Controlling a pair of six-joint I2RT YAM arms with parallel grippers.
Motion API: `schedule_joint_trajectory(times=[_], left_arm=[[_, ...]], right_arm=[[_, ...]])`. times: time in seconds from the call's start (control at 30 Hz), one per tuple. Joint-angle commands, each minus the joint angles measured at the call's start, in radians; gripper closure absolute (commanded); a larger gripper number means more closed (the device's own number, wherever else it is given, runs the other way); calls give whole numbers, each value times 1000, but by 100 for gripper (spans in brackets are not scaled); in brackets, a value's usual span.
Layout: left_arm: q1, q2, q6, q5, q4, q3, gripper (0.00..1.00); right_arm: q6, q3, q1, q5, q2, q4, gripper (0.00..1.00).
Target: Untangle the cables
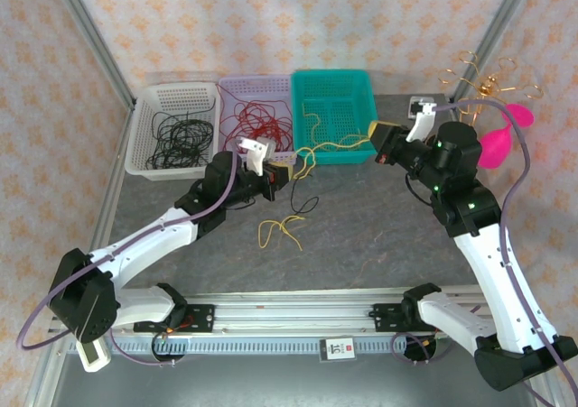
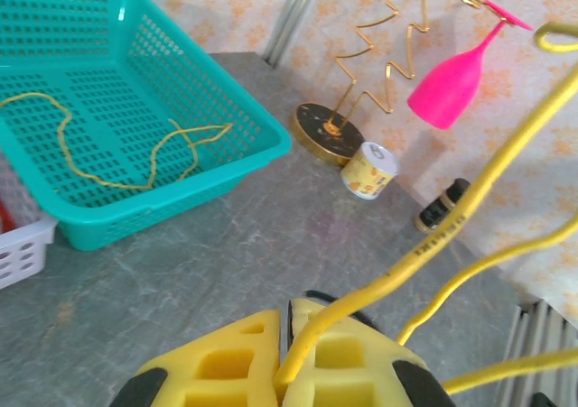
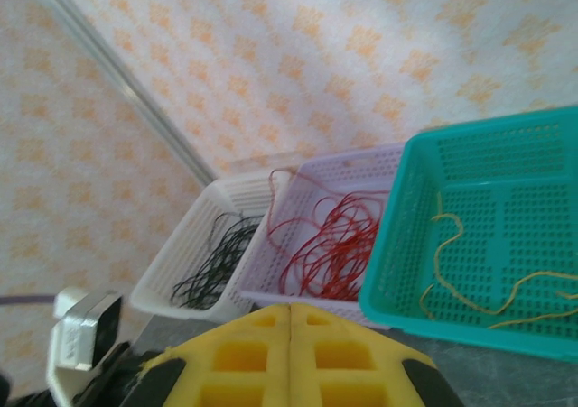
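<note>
Grey stone-look table (image 1: 361, 235), patterned wallpaper behind. Your left gripper (image 2: 284, 357) is clamped on a yellow cable (image 2: 452, 217), which rises from between the pads up to the right. The print on its jacket is too blurred to read. Your right gripper (image 3: 289, 335) has its pads pressed together with nothing seen between them, and it sits at the near right corner of the teal basket (image 1: 330, 157). Near the left gripper, toward the arms' bases, a small loose tangle (image 1: 287, 219) of yellow and black wire lies on the table. You have three baskets in a row: the white basket (image 1: 144, 154) holds black cables (image 1: 181, 136), the lilac basket (image 1: 239, 87) holds red cables (image 1: 262, 118), and the teal one holds a yellow strand (image 1: 312, 118). At far right stand one gold wire stand (image 1: 488, 82) and one pink glass (image 1: 497, 145).
</note>
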Motion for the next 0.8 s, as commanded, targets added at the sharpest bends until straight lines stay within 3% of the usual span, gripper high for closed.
schedule_joint_trajectory(times=[0.0, 0.2, 0.33, 0.53, 0.77], left_arm=[[12, -29, 32, -82, -50, -38, 100], [19, -71, 26, -105, -63, -86, 100], [24, -110, 29, -107, -62, -82, 100], [1, -107, 48, 7, -55, 5, 100], [-70, -60, 83, 13, -95, 130, 100]], right_arm=[[-35, 27, -4, 156, -2, 96, 100], [-93, 108, -3, 312, 53, 98, 100], [-105, 132, -5, 341, 87, 63, 100], [-54, 105, -2, 185, 129, 95, 100], [-8, 90, 31, 128, 180, 147, 100]])
